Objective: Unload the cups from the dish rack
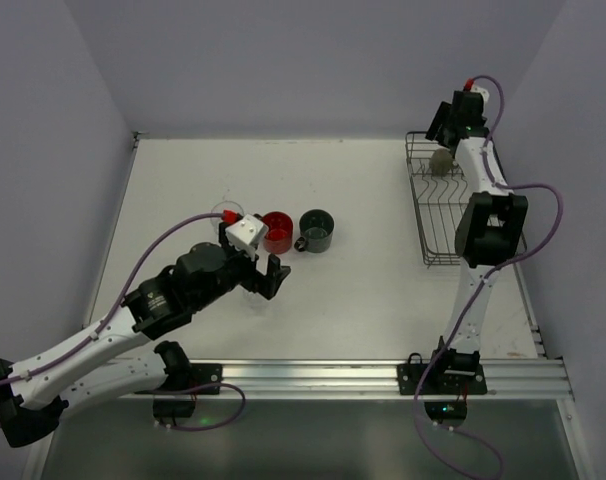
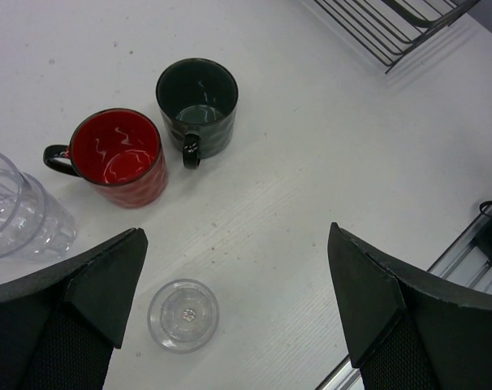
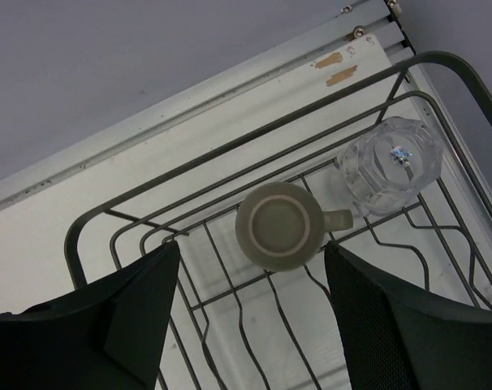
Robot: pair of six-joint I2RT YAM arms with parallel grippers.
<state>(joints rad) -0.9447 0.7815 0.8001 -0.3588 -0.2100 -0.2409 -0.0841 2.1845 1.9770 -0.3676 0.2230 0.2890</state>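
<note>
A red mug [image 1: 277, 230] and a dark grey-green mug [image 1: 315, 229] stand upright side by side on the table, also in the left wrist view [image 2: 120, 157] [image 2: 197, 103]. A clear tumbler [image 2: 19, 215] stands left of them. A small clear glass [image 2: 183, 315] stands upright below my left gripper [image 2: 238, 276], which is open and empty above it. My right gripper [image 3: 254, 317] is open and empty over the far end of the black wire dish rack [image 3: 230, 150]. There an olive-tan mug [image 3: 278, 226] sits upside down beside a clear tumbler [image 3: 390, 166].
The dish rack [image 1: 433, 215] runs along the table's right side, under my right arm. Its near corner shows in the left wrist view [image 2: 392, 32]. An aluminium rail [image 1: 383, 375] edges the table's front. Grey walls enclose the back and both sides.
</note>
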